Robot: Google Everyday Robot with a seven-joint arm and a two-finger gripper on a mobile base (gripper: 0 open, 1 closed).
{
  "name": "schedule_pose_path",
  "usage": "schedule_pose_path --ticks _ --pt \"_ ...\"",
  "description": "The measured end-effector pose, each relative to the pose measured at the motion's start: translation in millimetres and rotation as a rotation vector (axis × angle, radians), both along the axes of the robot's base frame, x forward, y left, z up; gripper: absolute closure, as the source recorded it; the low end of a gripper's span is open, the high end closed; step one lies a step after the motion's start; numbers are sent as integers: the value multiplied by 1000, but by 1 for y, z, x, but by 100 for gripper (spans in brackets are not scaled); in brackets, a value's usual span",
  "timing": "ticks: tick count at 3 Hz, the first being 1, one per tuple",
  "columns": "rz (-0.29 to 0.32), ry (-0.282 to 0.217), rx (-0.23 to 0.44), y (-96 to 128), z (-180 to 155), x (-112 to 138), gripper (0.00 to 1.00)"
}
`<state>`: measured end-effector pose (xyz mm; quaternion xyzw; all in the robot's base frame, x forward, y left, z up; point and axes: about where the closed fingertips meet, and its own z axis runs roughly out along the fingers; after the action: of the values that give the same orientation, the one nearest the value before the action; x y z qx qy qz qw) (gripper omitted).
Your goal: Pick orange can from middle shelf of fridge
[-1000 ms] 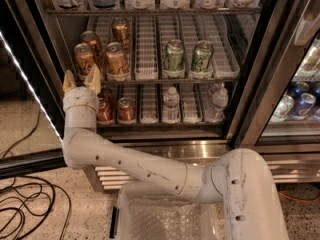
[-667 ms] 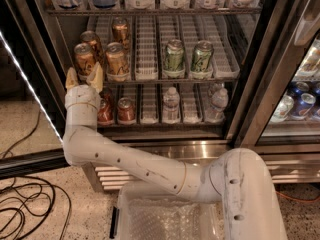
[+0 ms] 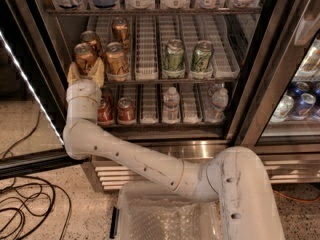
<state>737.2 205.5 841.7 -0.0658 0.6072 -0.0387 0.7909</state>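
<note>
At the fridge (image 3: 248, 86), the gripper (image 3: 86, 74) straddles, fingers spread, the front-left orange can (image 3: 84, 56) on the middle shelf (image 3: 148, 54); grasp and lift-out apparently not yet done.

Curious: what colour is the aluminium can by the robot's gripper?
Orange-gold can, silver top; gripper at its base. Camera view.

Upraised claw (image 3: 86, 72) at left, fingers (image 3: 73, 74) apart

A bright white light strip (image 3: 30, 83) glows diagonally at the left while the inside of the fridge (image 3: 280, 84) is dim and warm, its steel base (image 3: 200, 151) gives off soft glare, and the pale gripper (image 3: 86, 73) at the left front of the middle shelf (image 3: 148, 59) stands out against shadow
</note>
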Motion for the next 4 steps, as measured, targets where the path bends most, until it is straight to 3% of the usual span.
schedule_pose_path --ticks 2,4 --pt "8 2 -4 7 6 24 38" --pt "17 25 -7 9 6 38 79"
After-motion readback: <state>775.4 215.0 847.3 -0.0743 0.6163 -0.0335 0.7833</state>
